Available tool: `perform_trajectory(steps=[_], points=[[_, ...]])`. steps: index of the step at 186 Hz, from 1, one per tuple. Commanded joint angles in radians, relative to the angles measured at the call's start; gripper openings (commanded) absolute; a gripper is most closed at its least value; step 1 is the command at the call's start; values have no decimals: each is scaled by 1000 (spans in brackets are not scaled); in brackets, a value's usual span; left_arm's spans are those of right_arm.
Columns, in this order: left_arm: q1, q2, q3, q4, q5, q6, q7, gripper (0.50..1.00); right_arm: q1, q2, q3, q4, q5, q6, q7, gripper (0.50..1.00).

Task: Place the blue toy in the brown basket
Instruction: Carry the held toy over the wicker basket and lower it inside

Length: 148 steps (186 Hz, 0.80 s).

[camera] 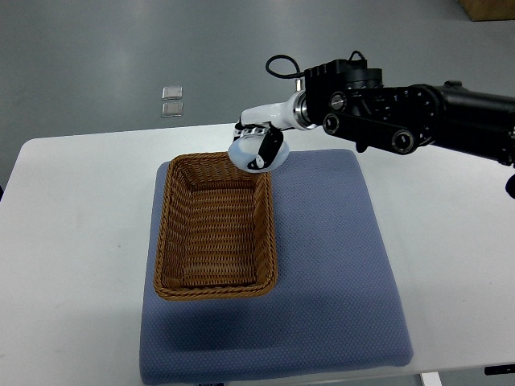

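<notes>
My right hand (259, 145) reaches in from the right on a black arm and hovers over the far right corner of the brown basket (162, 233). Its white and black fingers are curled around a pale blue rounded toy (241, 154), which is partly hidden by them. The woven basket is rectangular, lies on a blue mat, and nothing shows inside it. No left arm appears in the top view.
The blue mat (338, 265) covers the middle of a white table (72, 241). Two small clear squares (171, 100) lie on the grey floor beyond the table's far edge. A brown box corner (487, 8) shows at the top right.
</notes>
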Motion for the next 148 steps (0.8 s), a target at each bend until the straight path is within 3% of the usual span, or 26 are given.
perform_trajectory(steps=[1,93,148], points=[[0,0,0,2,0,0,0,1000,-2,67,1,-7,43,-7,0,658],[0,0,0,1,0,0,0,1000,-155,78,6,-68,75,-72,0,680],[-1,0,0,-1,0,0,0,1000,-158,78,32,-65,156,-87,2,699]])
